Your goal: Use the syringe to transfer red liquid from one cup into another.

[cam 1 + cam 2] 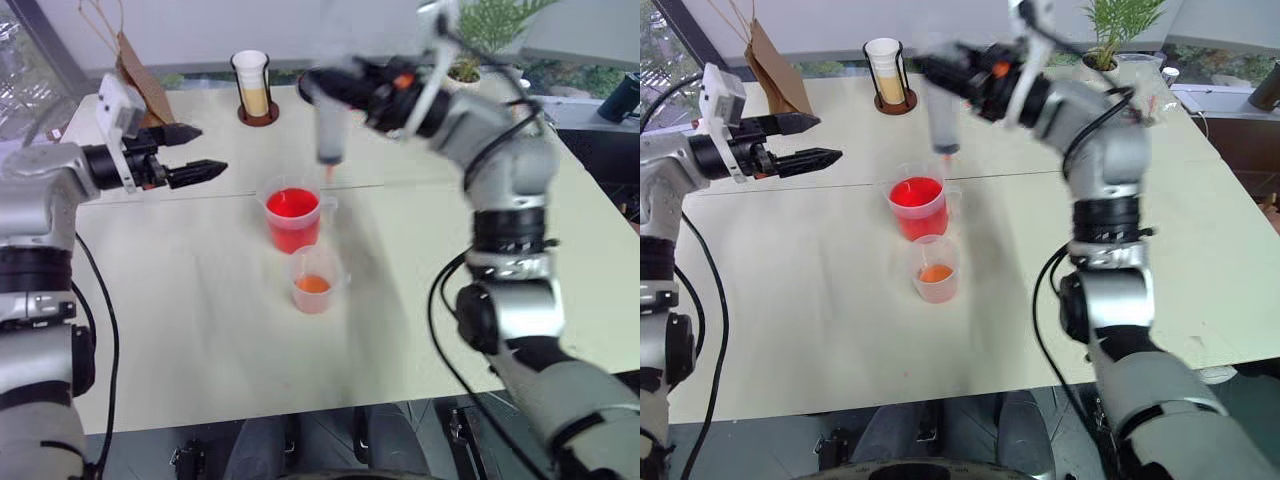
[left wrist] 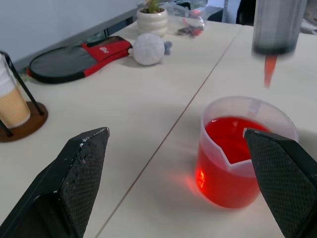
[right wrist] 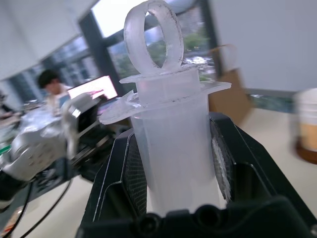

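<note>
while right gripper (image 1: 335, 90) clamps the syringe (image 1: 329, 125) upright and left gripper (image 1: 195, 152) gapes wide, lower straight into the larger cup (image 1: 293, 219), tip submerged

You had a pale desk (image 1: 200, 330) made of two tops, a seam running between them. At its far edge a stack of paper cups (image 1: 251, 82) stood in a wire holder on a round brown base. A brown paper bag (image 1: 140, 78) leaned nearby. Across the desk sat a potted plant (image 2: 152, 19), a grey plush ball (image 2: 148, 49) and a black-and-red case (image 2: 74, 57).
</note>
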Available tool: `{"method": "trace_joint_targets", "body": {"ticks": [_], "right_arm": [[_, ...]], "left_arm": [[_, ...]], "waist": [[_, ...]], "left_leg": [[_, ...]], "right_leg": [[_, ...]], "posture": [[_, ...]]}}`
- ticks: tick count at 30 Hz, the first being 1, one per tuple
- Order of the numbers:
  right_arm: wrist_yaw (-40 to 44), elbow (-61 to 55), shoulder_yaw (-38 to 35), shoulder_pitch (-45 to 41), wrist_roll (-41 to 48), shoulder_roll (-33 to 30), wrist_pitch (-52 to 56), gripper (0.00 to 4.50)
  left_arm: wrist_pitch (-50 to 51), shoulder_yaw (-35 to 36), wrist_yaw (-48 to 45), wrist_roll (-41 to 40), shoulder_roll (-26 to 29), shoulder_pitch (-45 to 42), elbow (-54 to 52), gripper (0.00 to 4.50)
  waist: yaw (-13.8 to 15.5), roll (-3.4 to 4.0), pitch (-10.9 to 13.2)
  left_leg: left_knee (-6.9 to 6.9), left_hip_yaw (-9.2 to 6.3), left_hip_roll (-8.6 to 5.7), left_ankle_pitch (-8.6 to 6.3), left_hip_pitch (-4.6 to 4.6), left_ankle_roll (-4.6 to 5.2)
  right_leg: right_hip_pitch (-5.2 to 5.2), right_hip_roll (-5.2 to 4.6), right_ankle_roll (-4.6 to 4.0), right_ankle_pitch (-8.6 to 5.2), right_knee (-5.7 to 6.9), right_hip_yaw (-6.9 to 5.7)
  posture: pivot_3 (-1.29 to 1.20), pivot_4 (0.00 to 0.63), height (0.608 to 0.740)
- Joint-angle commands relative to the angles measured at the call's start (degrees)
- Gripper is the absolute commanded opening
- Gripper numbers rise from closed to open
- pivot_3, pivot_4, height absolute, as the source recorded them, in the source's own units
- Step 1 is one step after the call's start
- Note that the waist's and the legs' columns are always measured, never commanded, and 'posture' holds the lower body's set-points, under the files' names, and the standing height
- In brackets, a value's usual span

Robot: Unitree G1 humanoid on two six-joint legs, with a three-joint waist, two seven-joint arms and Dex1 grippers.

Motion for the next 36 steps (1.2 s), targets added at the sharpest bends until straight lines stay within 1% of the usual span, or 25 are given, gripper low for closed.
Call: {"method": "trace_joint_targets", "body": {"ticks": [1, 4, 8, 12, 16, 23, 29, 32, 36], "right_arm": [[0.7, -0.3, 2.3, 0.8, -1.1, 1.4, -7.5, 1.45], [1.4, 2.7, 4.5, 1.7, -2.7, 2.1, -12.3, 1.45], [2.0, 6.9, 5.4, 1.9, -3.6, 2.1, -16.1, 1.45], [1.9, 11.4, 5.5, 1.8, -4.6, 2.6, -19.7, 1.45], [1.1, 14.6, 6.0, 1.5, -5.7, 3.5, -22.8, 1.45], [1.0, 14.5, 6.2, 1.6, -5.2, 4.3, -23.3, 1.45], [0.5, 11.3, 6.6, 2.9, -4.8, 4.9, -21.9, 1.45], [0.0, 10.1, 6.7, 3.5, -4.6, 5.0, -21.1, 1.45], [-1.0, 9.6, 6.4, 4.2, -4.6, 5.0, -20.5, 1.45]], "left_arm": [[-0.7, 0.8, -1.6, 0.6, 1.7, -3.0, 0.2, 4.50], [0.1, 1.2, -2.3, 0.3, 2.0, -4.3, -0.3, 4.50], [1.2, 1.4, -3.0, -0.2, 1.8, -6.1, -1.6, 4.50], [0.2, 0.9, -2.1, 0.1, -0.8, -11.3, -0.8, 4.50], [0.5, -0.2, -4.2, 0.1, -2.8, -15.0, 0.4, 4.50], [-3.3, -2.2, -5.0, 2.8, -6.4, -19.1, 5.5, 4.50], [-10.4, -3.7, -4.5, 6.5, -10.1, -21.7, 13.6, 4.50], [-12.2, -3.3, -4.9, 7.2, -10.9, -23.0, 16.8, 4.50], [-11.9, -2.6, -7.3, 6.7, -10.4, -24.3, 19.2, 4.50]], "waist": [[0.1, -0.01, 0.0], [0.1, -0.04, 0.0], [-0.1, -0.04, 0.0], [0.0, -0.07, 0.0], [-0.2, -0.06, 0.0], [-1.0, -0.05, 0.1], [-1.4, -0.05, 0.1], [-1.4, -0.05, 0.1], [-1.4, -0.05, 0.1]], "left_leg": [[0.01, -0.05, 0.00, 0.00, -0.02, 0.00], [0.05, -0.07, -0.01, 0.00, -0.03, 0.00], [0.07, -0.08, 0.00, 0.00, -0.02, 0.00], [0.07, -0.09, 0.00, 0.00, -0.02, 0.00], [0.08, -0.08, 0.00, 0.00, -0.01, 0.00], [0.07, -0.10, 0.01, 0.01, -0.01, -0.01], [0.06, -0.11, 0.01, 0.01, -0.01, -0.01], [0.05, -0.11, 0.02, 0.01, -0.01, -0.01], [0.05, -0.10, 0.02, 0.00, -0.02, -0.01]], "right_leg": [[0.02, 0.00, 0.00, 0.00, -0.01, 0.00], [0.06, -0.01, 0.00, 0.00, -0.04, 0.02], [0.06, 0.02, 0.00, 0.00, -0.03, 0.01], [0.06, 0.04, 0.00, 0.00, -0.03, 0.01], [0.06, 0.04, 0.00, 0.00, -0.03, 0.01], [0.05, 0.07, 0.00, 0.00, -0.02, 0.01], [0.05, 0.07, 0.00, 0.00, -0.02, 0.01], [0.05, 0.07, 0.00, 0.00, -0.02, 0.01], [0.03, 0.07, 0.00, 0.00, -0.01, 0.01]], "posture": [[0.00, 0.150, 0.740], [0.00, 0.150, 0.740], [0.00, 0.150, 0.740], [0.00, 0.150, 0.740], [0.00, 0.150, 0.740], [0.00, 0.150, 0.740], [0.00, 0.150, 0.740], [0.00, 0.150, 0.740], [0.00, 0.150, 0.740]]}}
